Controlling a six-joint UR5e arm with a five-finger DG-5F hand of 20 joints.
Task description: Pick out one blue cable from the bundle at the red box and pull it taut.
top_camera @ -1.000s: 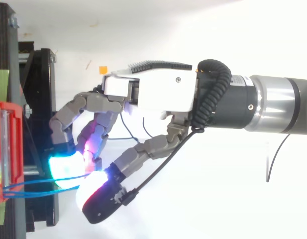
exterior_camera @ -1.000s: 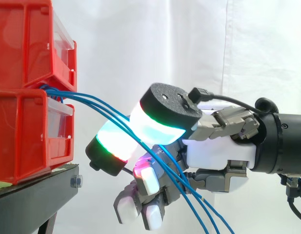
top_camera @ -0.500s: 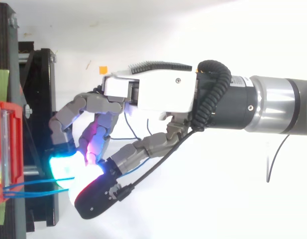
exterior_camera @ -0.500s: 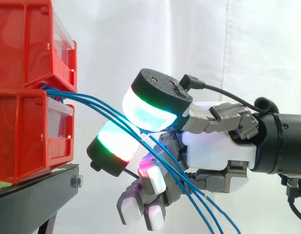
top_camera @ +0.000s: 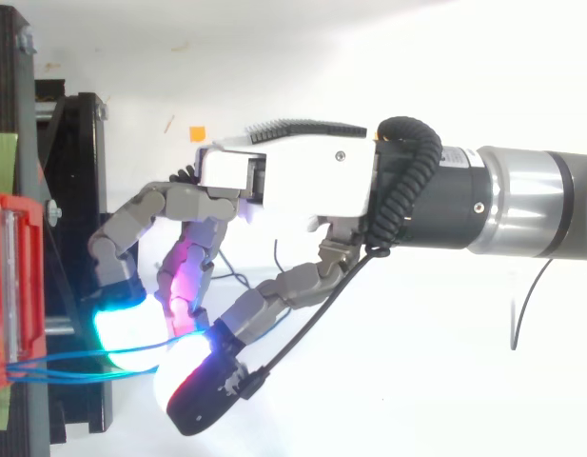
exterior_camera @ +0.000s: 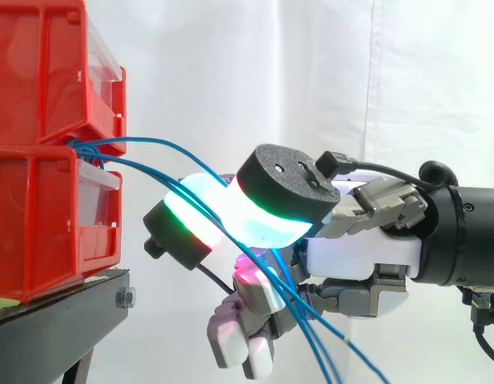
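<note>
Far left, the red bins (exterior_camera: 38, 72) sit stacked on the black stand (exterior_camera: 46, 328), and the blue cables (exterior_camera: 150, 170) spill out from the seam between them, fanning rightward toward the hand (exterior_camera: 359, 256). One strand arcs higher than the rest; the others run lower and closer together.

Here's the worry: only the higher strand seems to pass between the glowing pads (exterior_camera: 271, 220), but the others run across the front of them, so a pull from here may drag those along too. A soft pinch could also let the thin strand slide out across the rounded pads, and a hard tug might shift the bins on their stand.

Now the hand itself — thumb and one finger are closed toward each other, pad against pad, with one blue cable caught between them. The nipped strand is the higher one. The remaining fingers curl under the palm, loose cable trailing down past them. Further right, the arm (exterior_camera: 463, 232) reaches in level, fingers pointing toward the bins.
</note>
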